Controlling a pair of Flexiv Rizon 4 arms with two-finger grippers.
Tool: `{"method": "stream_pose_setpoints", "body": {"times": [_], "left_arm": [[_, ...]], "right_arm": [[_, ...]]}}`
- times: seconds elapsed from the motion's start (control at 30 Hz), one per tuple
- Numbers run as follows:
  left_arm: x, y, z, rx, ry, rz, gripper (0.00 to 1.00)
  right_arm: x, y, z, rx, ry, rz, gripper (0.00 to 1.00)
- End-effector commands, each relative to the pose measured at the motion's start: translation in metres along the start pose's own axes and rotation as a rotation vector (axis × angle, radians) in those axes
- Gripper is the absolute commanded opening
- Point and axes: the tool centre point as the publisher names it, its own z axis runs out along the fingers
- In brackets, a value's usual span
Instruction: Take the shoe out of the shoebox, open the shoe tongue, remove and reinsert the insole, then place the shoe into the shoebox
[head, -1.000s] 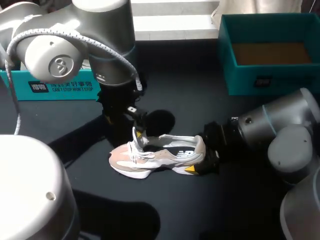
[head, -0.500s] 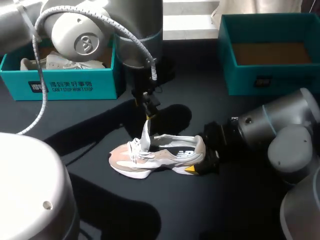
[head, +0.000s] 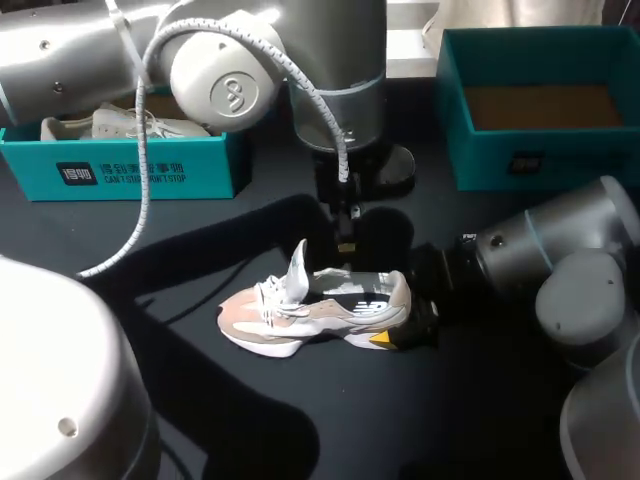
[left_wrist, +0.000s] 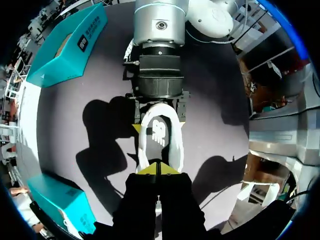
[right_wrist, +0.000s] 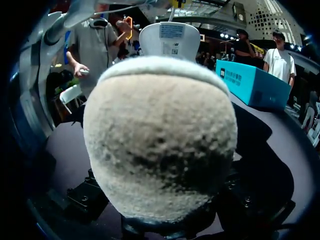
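Your shoe (head: 315, 315) is out of the shoebox (head: 560, 165) at upper right. It lies mid-frame on the tabletop (head: 470, 420) with its tongue (head: 297, 268) raised. I judge the insole work and reboxing remain. The right gripper (head: 400, 315) has its jaws clamped on the heel, and only the left wrist view shows both tips flanking it. The left gripper (head: 345, 238) hangs above the shoe, jaws together and empty.

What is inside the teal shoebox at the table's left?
A pale shoe lies in the shoebox. The left arm covers the box's far part, so anything else there is hidden.
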Motion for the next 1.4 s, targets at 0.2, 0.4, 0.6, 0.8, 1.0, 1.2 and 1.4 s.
{"method": "stream_pose_setpoints", "body": {"times": [0.2, 0.4, 0.6, 0.8, 1.0, 1.2, 1.4], "left_arm": [[-0.0058, 0.0033, -0.0008, 0.007, 0.018, 0.043, 0.0], [-0.0058, 0.0033, -0.0008, 0.007, 0.018, 0.043, 0.0], [-0.0058, 0.0033, -0.0008, 0.007, 0.018, 0.043, 0.0], [-0.0058, 0.0033, -0.0008, 0.007, 0.018, 0.043, 0.0], [-0.0058, 0.0033, -0.0008, 0.007, 0.018, 0.043, 0.0], [-0.0058, 0.0033, -0.0008, 0.007, 0.018, 0.043, 0.0], [-0.0024, 0.0007, 0.0011, -0.014, 0.005, 0.043, 0.0]], "right_arm": [[0.0012, -0.0035, 0.0021, 0.007, 0.0, 0.001, 0.0], [0.0012, -0.0035, 0.0021, 0.007, 0.0, 0.001, 0.0], [0.0012, -0.0035, 0.0021, 0.007, 0.0, 0.001, 0.0], [0.0012, -0.0035, 0.0021, 0.007, 0.0, 0.001, 0.0], [0.0012, -0.0035, 0.0021, 0.007, 0.0, 0.001, 0.0], [0.0012, -0.0035, 0.0021, 0.007, 0.0, 0.001, 0.0], [0.0012, -0.0035, 0.0021, 0.007, 0.0, 0.001, 0.0]]}}
